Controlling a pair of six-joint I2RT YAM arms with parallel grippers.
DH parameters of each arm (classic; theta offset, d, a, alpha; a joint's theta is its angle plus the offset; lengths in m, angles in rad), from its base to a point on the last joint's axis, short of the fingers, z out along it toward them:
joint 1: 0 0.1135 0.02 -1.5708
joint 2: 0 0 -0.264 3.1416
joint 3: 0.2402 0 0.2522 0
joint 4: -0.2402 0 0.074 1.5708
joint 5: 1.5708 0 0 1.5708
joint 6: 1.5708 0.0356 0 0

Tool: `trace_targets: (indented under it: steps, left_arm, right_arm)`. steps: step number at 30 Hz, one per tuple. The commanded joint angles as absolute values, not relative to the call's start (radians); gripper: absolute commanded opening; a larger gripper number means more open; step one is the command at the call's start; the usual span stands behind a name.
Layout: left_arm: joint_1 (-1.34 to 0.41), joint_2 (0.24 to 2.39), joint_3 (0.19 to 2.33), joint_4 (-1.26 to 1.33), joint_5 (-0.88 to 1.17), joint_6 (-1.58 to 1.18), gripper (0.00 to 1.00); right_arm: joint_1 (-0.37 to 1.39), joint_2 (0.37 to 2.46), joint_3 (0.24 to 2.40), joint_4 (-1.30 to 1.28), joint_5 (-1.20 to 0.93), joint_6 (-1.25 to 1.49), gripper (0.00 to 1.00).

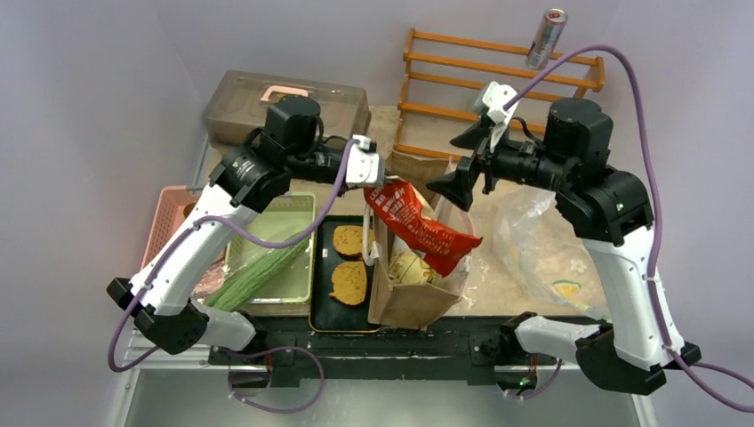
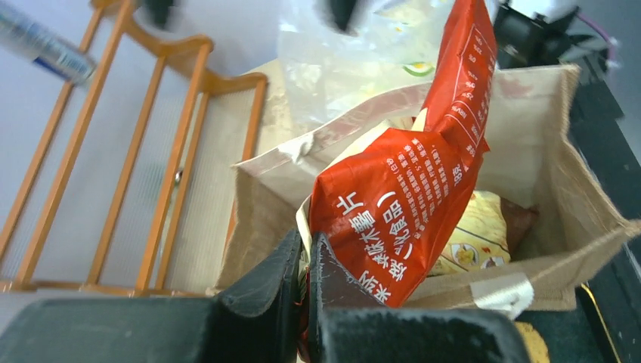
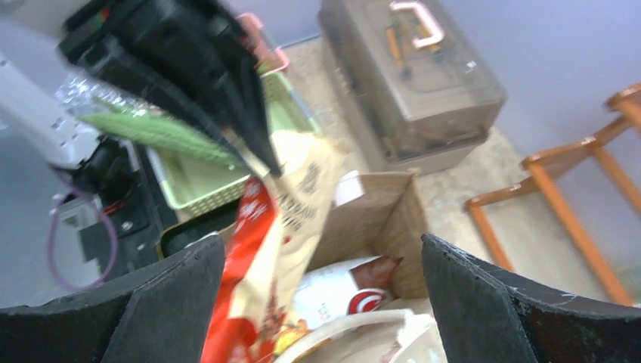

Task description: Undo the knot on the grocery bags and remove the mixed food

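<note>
Left claw (image 2: 306, 249): clamped on the top corner of the red snack packet (image 2: 401, 204), above the far-left rim of the paper bag (image 1: 405, 302)
Right claw (image 3: 321, 257): jaws wide apart, gripping nothing, hovering over the bag's far-right side
Snack packet: hangs slanted across the bag mouth, lower end at the right rim, mostly out
Paper bag: upright, mouth open; a yellow packet (image 2: 472, 238) and other wrappers lie inside
Already out: two toast slices (image 1: 348, 281) on the black tray (image 1: 324, 316) just left of the bag; cucumber (image 1: 258, 271) in the green basket (image 1: 298, 206) further left
Plastic bag (image 1: 542, 240): right of the paper bag, empty; knot cannot be made out
Progress: roughly midway by my reading; packet needs setting down, paper bag needs emptying
</note>
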State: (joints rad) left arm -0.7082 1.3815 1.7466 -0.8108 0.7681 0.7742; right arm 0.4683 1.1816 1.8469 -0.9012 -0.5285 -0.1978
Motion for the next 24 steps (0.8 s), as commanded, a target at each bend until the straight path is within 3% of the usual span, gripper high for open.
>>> trace_targets:
  steps: [1, 11, 12, 15, 19, 20, 24]
  left_arm:
    - [-0.675, 1.364, 1.764, -0.577, 0.701, 0.521, 0.00]
    - [-0.672, 1.358, 1.834, -0.484, 0.648, 0.328, 0.00]
    - [-0.661, 1.351, 1.826, -0.464, 0.635, 0.313, 0.00]
    - [-0.596, 1.325, 1.794, -0.377, 0.660, 0.229, 0.00]
    - [-0.521, 1.311, 1.784, -0.337, 0.684, 0.153, 0.00]
    - [-0.505, 1.310, 1.783, -0.337, 0.693, 0.145, 0.00]
    - [-0.483, 1.307, 1.780, -0.310, 0.741, 0.097, 0.00]
  right_arm:
    - [0.468, 1.178, 1.805, -1.003, -0.640, -0.154, 0.99]
    - [0.475, 1.203, 1.758, -1.026, -0.620, -0.229, 0.97]
    - [0.475, 1.192, 1.750, -1.033, -0.618, -0.248, 0.91]
    - [0.475, 1.148, 1.712, -1.022, -0.591, -0.278, 0.58]
    - [0.476, 1.103, 1.695, -1.009, -0.487, -0.323, 0.04]
    - [0.475, 1.094, 1.688, -0.999, -0.465, -0.328, 0.00]
    - [0.475, 1.085, 1.669, -0.937, -0.416, -0.328, 0.00]
